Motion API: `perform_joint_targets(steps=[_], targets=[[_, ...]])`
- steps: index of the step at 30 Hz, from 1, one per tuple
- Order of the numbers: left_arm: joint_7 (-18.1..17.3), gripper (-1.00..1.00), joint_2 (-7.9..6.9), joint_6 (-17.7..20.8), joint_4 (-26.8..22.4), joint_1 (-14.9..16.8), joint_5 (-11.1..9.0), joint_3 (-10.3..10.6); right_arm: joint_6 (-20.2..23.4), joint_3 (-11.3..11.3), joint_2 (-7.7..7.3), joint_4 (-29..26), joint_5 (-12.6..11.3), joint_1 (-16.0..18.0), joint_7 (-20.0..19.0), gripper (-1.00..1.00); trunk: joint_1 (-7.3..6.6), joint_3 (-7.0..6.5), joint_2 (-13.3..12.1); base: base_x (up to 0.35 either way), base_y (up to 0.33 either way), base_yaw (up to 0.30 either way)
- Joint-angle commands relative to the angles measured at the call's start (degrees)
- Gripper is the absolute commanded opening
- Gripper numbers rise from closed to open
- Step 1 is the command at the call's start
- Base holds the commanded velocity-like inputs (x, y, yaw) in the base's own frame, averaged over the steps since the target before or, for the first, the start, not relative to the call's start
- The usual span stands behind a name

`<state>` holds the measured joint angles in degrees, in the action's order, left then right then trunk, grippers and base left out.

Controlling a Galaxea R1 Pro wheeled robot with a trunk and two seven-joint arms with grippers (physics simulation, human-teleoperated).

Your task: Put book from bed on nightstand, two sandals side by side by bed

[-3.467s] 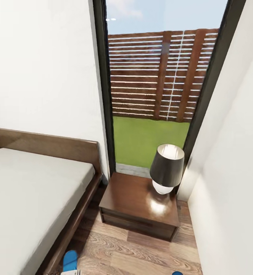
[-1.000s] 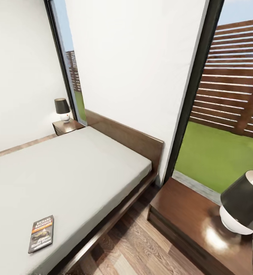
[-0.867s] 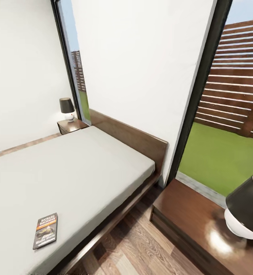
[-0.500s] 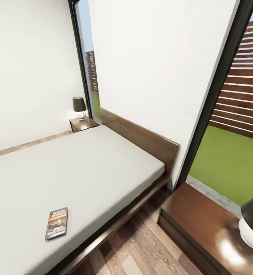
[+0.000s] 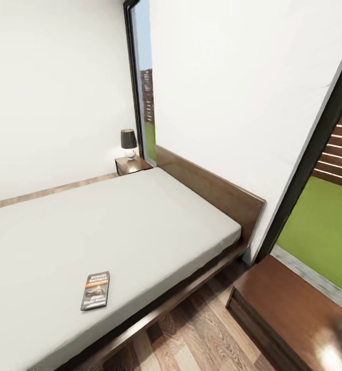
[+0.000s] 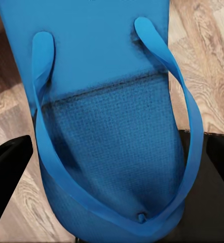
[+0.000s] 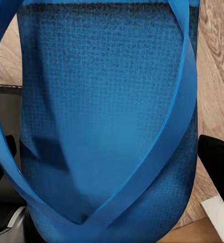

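Both grippers' grip unclear, a sandal (image 6: 109, 126) before each; book (image 5: 95, 290) on bed (image 5: 140, 221).

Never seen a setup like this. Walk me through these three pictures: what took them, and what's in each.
They are simulator renders from a wheeled two-armed robot. The big picture comes from its head camera, looking over a bedroom: a book lies on the grey bed, a dark nightstand stands near the window, and another nightstand with a lamp sits on the far side. The other two come from cameras on the arms, near each claw. The left one shows a blue sandal up close over the wood floor, with dark fingers at the sides. The right one shows another blue sandal. Whether either claw grips its sandal, I cannot tell.
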<state>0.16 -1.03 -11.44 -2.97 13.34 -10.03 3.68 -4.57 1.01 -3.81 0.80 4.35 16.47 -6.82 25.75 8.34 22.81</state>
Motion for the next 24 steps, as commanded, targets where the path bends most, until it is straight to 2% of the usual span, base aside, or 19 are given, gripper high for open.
perform_joint_targets(steps=[1,24], targets=[[0.0,-1.0,-0.01,-0.2,0.1,-0.1,-0.5,0.4,-0.3,0.1,0.0,0.1,0.5,0.1,-0.1,-1.0,0.03,0.11,0.1,0.0,0.0,0.255],[0.0,-1.0,0.57,-0.2,0.1,-0.4,-0.5,0.4,-0.3,0.1,0.36,0.1,0.7,0.1,-0.1,-1.0,0.03,0.11,0.1,0.0,0.0,0.255]])
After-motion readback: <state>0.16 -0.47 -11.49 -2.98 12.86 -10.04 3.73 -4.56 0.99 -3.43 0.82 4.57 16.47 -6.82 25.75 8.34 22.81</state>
